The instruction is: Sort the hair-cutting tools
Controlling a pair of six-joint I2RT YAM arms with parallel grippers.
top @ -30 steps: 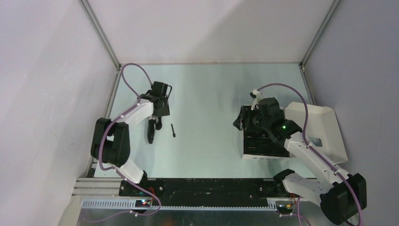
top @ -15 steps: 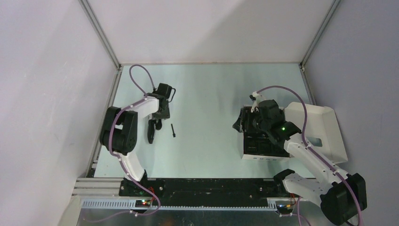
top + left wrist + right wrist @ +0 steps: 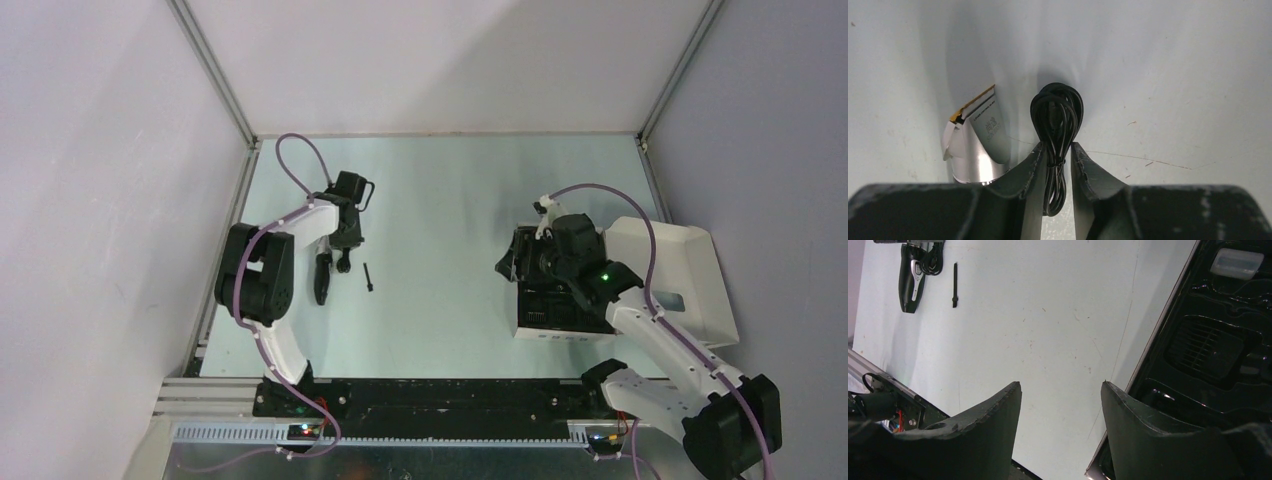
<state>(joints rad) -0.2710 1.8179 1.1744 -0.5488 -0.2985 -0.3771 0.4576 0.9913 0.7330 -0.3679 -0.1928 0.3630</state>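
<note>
Near the worktop's (image 3: 450,320) left edge, our left tool (image 3: 1056,150) is closing around a coiled black cable (image 3: 1056,107) just beside the elongated black clipper body with silvery tip (image 3: 980,145), so lifting could snag it or spill loops; our right tool (image 3: 1060,390) gapes empty.

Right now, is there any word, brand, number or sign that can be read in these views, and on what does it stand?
No text can be quoted; nothing is legible.
clipper: small dark print on its silvery head, too blurred to read.
white box: a row of tiny dark marks on its near wall, too small to read.
black cord between the left fingers: no print shows.
</note>
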